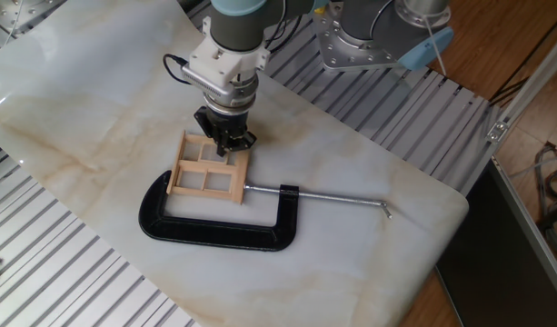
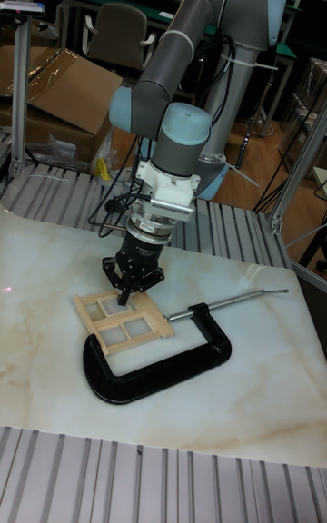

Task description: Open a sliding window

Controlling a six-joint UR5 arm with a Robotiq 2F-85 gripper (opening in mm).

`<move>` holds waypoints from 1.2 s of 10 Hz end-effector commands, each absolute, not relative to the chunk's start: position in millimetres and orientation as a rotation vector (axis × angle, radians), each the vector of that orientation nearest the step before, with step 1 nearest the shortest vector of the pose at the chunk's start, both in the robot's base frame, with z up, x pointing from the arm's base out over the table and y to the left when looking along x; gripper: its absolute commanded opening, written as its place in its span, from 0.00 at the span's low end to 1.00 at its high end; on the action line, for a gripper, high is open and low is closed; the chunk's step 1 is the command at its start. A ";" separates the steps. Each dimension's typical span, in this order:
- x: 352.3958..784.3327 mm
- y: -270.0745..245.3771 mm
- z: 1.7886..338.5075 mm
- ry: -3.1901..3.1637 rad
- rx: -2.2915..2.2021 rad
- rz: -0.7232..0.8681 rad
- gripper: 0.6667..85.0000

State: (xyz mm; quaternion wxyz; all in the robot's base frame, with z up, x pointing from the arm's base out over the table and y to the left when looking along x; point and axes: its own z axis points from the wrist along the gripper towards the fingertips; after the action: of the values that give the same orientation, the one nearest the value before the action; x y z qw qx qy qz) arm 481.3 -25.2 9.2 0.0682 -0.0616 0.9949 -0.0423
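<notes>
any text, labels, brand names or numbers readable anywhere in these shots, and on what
None can be read.
The wooden window, the black clamp and the gripper show no marking in either view.
The cardboard boxes behind the table in the tall view carry no legible print; anything there is too small and blurred.

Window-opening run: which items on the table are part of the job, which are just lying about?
Part of the job:
- small light-wood four-pane sliding window frame
- black two-finger gripper, down at the frame's far edge

Lying about:
- large black C-clamp with metal screw rod, its jaw around the frame's near side
- white marble-look tabletop
</notes>
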 end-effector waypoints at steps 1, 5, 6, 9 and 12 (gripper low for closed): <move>480.8 -21.9 10.7 2.996 -0.166 -0.102 0.00; 478.5 -19.6 8.3 2.993 -0.151 -0.092 0.00; 478.0 -18.6 8.8 2.995 -0.144 -0.089 0.00; 476.6 -13.9 11.7 3.003 -0.130 -0.083 0.00; 473.8 -8.6 8.0 2.997 -0.112 -0.082 0.00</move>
State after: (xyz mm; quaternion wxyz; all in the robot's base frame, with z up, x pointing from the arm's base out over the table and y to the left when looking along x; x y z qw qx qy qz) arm 474.8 -14.1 8.9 0.0675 -0.0469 0.9961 -0.0329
